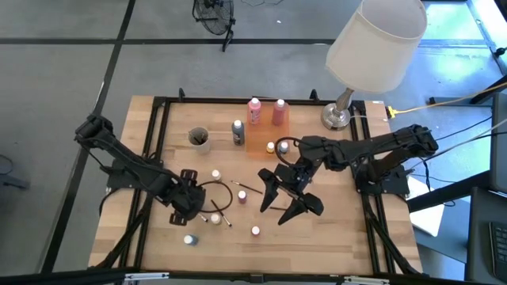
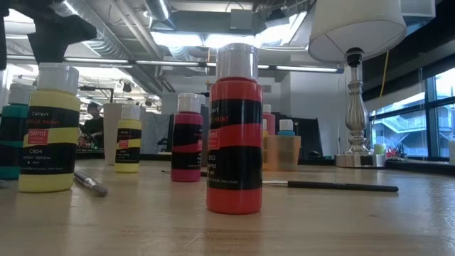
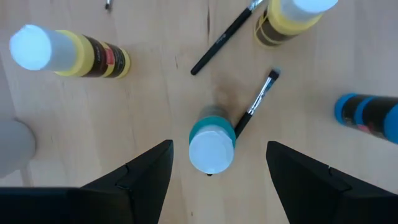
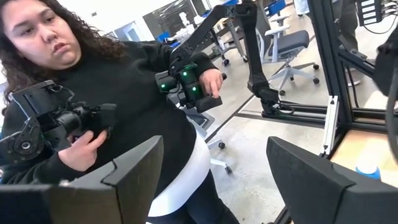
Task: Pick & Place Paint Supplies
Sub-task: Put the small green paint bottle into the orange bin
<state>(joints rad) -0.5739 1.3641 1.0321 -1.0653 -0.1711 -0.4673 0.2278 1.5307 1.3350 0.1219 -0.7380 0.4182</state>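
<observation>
Small paint bottles stand scattered on the wooden table (image 1: 333,237). A teal bottle with a white cap (image 3: 211,147) stands upright on its base. My left gripper (image 3: 219,148) hangs open above it, pointing down, one finger on either side and neither touching; in the high view this gripper (image 1: 190,204) hides the bottle. Yellow bottles (image 3: 69,53) (image 3: 287,15), a blue one (image 3: 367,116) and two thin brushes (image 3: 224,37) (image 3: 255,102) lie around it. My right gripper (image 1: 287,198) is open, held level above the table's middle, with nothing in it.
Two pink bottles (image 1: 254,111), a dark bottle (image 1: 238,132), a cup (image 1: 199,138) and an orange container (image 1: 260,141) stand at the far side. A white-shaded lamp (image 1: 372,43) stands far right. A person (image 4: 124,106) stands at the near side of the table.
</observation>
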